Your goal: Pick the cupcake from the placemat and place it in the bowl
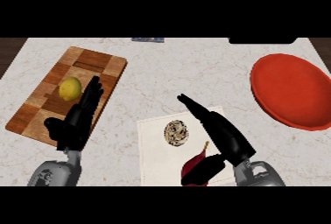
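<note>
The right hand (220, 129) lies low over the placemat (155, 153), fingers straight and open, pointing up and to the left, holding nothing. Its fingertips (184, 98) reach past the mat's top edge. The cupcake (176, 132) sits on the mat just left of the palm, seen from above as a pale round with dark speckles; whether the hand touches it I cannot tell. Below the cupcake a dark red thing with a thin yellowish stem (196, 168) lies on the mat, partly covered by the thumb and wrist and hard to name. The red bowl (291, 92) sits well apart at the right, cut off by the view's edge, with bare tabletop (194, 65) between it and the hand.

The left hand (81, 116) rests open, fingers up, over a wooden cutting board (77, 70) at the left. A lemon (70, 88) sits on the board just beside its fingertips. The hand hides part of the board's lower end. At the far edge a small blue thing (146, 39) is cut off and unclear.
</note>
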You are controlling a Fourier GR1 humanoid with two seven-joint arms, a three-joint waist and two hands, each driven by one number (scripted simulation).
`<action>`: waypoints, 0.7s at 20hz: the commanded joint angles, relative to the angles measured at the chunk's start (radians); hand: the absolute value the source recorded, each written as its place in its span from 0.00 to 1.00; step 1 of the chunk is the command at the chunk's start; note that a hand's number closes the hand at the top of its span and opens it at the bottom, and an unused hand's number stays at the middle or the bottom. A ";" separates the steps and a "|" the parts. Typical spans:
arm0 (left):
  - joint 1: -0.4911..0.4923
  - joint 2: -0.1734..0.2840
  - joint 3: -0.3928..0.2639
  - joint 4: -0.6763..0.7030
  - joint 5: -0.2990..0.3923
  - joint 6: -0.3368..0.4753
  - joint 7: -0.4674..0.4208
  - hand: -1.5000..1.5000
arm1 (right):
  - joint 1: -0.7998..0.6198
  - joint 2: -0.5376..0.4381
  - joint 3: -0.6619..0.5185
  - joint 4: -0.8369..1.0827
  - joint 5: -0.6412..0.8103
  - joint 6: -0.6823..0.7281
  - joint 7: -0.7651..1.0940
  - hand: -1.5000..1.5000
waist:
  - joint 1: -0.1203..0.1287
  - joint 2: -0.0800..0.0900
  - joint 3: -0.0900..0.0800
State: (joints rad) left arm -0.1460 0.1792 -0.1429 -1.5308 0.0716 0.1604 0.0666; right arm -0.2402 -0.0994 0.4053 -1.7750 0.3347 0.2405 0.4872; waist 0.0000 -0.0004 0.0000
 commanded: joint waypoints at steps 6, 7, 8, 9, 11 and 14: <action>-0.001 -0.009 0.058 -0.014 -0.007 -0.059 0.002 0.50 | 0.082 0.032 -0.066 -0.050 -0.060 0.053 -0.069 0.00 | -0.001 0.000 0.000; 0.063 -0.022 0.021 -0.095 -0.027 -0.048 0.040 0.50 | 0.072 0.059 -0.058 0.040 -0.025 0.020 -0.129 0.00 | 0.003 0.000 0.000; -0.040 -0.051 0.034 0.074 -0.053 -0.035 -0.039 0.50 | 0.036 0.095 -0.054 0.013 -0.048 0.025 -0.064 0.00 | -0.002 0.001 0.000; -0.005 -0.083 -0.007 0.010 -0.094 0.007 -0.006 0.50 | 0.101 0.068 -0.047 -0.001 -0.050 0.042 -0.094 0.00 | -0.001 0.000 0.000; 0.082 -0.054 0.007 -0.064 -0.056 -0.049 -0.007 0.50 | 0.064 0.097 -0.049 0.052 -0.038 0.012 -0.073 0.00 | 0.003 0.000 0.000; -0.007 -0.054 0.069 0.023 -0.058 -0.045 -0.006 0.50 | 0.001 0.098 -0.071 0.212 -0.047 -0.006 -0.174 0.00 | 0.002 0.001 0.000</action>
State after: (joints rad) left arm -0.1367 0.1251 -0.1078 -1.5360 0.0175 0.1280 0.0682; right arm -0.1946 -0.0198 0.3503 -1.6679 0.2968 0.2517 0.3577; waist 0.0014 -0.0001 0.0000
